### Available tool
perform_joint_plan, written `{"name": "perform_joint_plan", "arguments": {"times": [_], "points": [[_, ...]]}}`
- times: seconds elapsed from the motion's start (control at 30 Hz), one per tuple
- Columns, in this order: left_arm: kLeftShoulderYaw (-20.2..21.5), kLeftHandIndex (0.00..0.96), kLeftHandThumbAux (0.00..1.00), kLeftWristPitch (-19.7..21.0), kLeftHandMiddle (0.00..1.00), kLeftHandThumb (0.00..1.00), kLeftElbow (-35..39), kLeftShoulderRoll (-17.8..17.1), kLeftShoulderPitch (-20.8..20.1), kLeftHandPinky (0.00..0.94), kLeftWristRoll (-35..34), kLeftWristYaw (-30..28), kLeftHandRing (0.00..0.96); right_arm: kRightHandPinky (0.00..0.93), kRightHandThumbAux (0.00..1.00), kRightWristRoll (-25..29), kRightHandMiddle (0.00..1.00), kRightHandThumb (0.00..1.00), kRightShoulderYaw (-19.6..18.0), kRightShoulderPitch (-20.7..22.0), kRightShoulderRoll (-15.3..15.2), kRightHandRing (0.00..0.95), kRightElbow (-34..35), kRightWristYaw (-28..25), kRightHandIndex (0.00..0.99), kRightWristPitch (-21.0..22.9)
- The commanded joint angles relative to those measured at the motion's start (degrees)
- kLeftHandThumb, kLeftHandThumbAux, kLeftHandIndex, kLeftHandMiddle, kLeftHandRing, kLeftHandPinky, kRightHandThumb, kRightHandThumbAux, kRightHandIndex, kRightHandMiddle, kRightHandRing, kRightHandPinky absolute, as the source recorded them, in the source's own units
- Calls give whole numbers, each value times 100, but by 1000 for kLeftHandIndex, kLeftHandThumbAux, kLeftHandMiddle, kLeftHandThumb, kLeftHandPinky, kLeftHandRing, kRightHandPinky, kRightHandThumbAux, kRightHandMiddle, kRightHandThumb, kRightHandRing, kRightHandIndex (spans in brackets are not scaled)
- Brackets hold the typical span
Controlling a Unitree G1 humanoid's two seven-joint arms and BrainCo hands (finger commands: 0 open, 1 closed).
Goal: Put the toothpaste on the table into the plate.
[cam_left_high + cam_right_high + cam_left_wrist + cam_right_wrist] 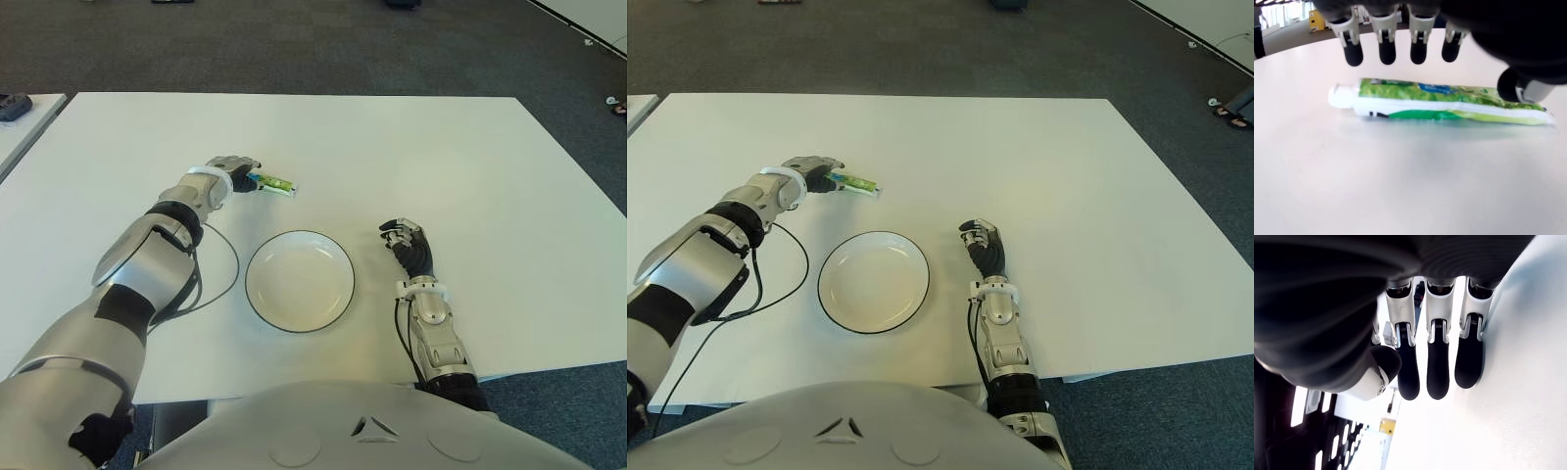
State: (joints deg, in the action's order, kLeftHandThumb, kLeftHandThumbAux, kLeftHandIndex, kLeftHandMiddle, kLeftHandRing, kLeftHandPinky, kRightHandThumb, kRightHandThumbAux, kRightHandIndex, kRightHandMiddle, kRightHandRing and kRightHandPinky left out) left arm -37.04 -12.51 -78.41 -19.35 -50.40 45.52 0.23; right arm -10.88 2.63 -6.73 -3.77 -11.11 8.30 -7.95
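Left hand [231, 172] of mine is stretched out over the table [441, 157], and it hangs right above the toothpaste [274, 183], with nothing yet in its grip. From the wrist I see my four fingertips [1387, 53] lined up in a row above the tube's far edge and my thumb down beside the crimped tail, so the hand is spread, not closed. The tube lies flat on the bare table, its long axis running across my fingers, the white cap [1341, 96] at one end and the flat crimp at the other. That suits a pinch across its narrow width, I judge: fingers on one long side, thumb on the other. Nearer to me and a little rightward sits the plate [299, 280], apart from the tube. Further right, my right hand [409, 242] shows just beside the plate's right rim, fingers loosely curled on nothing, and it is plainly the farther hand from the tube.
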Motion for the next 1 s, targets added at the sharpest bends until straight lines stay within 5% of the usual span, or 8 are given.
{"name": "perform_joint_plan", "arguments": {"times": [0.03, 1.0], "points": [[-213, 0, 249, 17, 0, 528, -61, 99, 24, 37, 202, -294, 0, 474, 735, -20, 437, 713, -18, -64, 0, 433, -8, 16, 420, 58], [-1009, 0, 225, -327, 0, 529, -83, 101, 155, 18, 744, -765, 0, 469, 734, -41, 455, 712, -7, -105, 29, 452, 149, 98, 421, 63]]}}
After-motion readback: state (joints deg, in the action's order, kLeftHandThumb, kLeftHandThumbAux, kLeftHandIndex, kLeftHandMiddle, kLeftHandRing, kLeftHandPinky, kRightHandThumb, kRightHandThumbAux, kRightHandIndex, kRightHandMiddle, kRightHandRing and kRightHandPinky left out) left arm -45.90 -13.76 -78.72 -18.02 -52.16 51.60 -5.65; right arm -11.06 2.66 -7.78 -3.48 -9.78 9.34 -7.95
